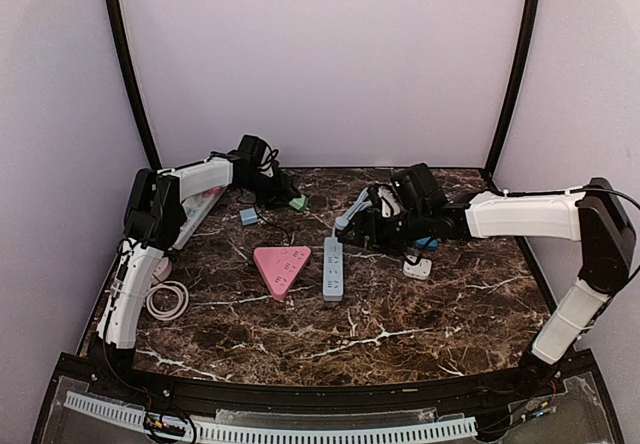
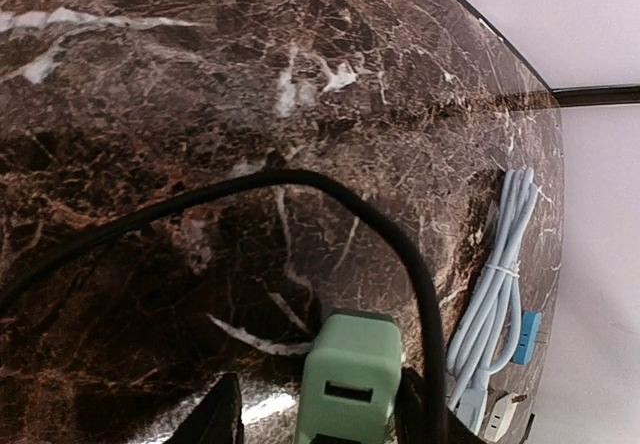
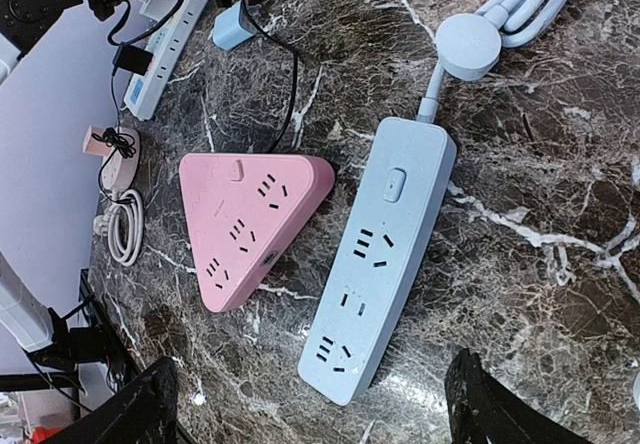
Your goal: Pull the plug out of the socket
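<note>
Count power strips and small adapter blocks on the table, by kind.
Power strips: 3 (pink triangular strip, light blue strip, white strip)
Adapter blocks: 3 (green adapter, two blue adapters)
Total: 6
Uncounted, too unclear: small pink item at left edge, white piece right of the light blue strip.

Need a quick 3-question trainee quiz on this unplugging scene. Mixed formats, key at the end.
1. True or false: a plug sits in one of the sockets of the light blue power strip.
2. What lies between the fingers of the left gripper? A) green adapter B) screwdriver C) mug
3. Fill in: the right gripper hangs over the strips with its jaws ___.
Key: 1 false; 2 A; 3 open.
</note>
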Robot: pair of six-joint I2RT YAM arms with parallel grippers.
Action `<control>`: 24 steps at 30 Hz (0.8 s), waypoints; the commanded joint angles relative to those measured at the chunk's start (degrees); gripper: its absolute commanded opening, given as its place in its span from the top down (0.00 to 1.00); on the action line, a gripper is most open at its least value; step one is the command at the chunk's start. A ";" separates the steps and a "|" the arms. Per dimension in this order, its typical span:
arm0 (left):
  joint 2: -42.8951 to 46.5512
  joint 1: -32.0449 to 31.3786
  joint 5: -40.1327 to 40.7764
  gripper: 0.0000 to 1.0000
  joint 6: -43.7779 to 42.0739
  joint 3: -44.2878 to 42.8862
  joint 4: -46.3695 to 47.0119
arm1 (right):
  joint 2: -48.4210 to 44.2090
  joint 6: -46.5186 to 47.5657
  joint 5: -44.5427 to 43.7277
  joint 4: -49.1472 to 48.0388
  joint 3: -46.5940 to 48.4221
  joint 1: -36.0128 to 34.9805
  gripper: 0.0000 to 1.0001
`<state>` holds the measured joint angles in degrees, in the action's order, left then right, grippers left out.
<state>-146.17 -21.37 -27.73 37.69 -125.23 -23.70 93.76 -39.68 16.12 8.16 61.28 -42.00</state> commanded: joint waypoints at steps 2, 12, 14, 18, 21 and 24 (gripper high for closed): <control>5.80 0.27 5.18 0.46 -4.14 -1.19 -5.96 | 0.76 0.59 0.49 -0.43 1.86 0.07 0.11; 17.51 -0.20 10.93 0.18 -11.31 7.46 -9.15 | 1.43 1.55 -0.23 -1.68 1.77 0.07 0.08; 20.64 -0.25 12.26 0.16 -11.60 10.86 -8.84 | 1.90 1.62 0.13 -2.16 1.75 0.07 0.08; 28.31 -0.32 15.16 0.15 -11.55 20.22 -6.15 | 2.50 1.70 0.34 -3.58 1.24 0.07 0.07; 34.58 -0.32 17.27 0.15 -11.31 26.15 -4.99 | 3.01 2.01 0.40 -4.32 1.04 0.11 0.07; 39.25 -0.34 18.56 0.15 -10.39 33.17 -3.76 | 3.54 2.56 0.36 -4.81 1.12 0.09 0.07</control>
<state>-113.30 -21.50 -12.51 27.38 -98.98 -28.77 96.49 -38.30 16.49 6.35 61.71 -42.00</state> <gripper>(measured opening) 0.852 0.929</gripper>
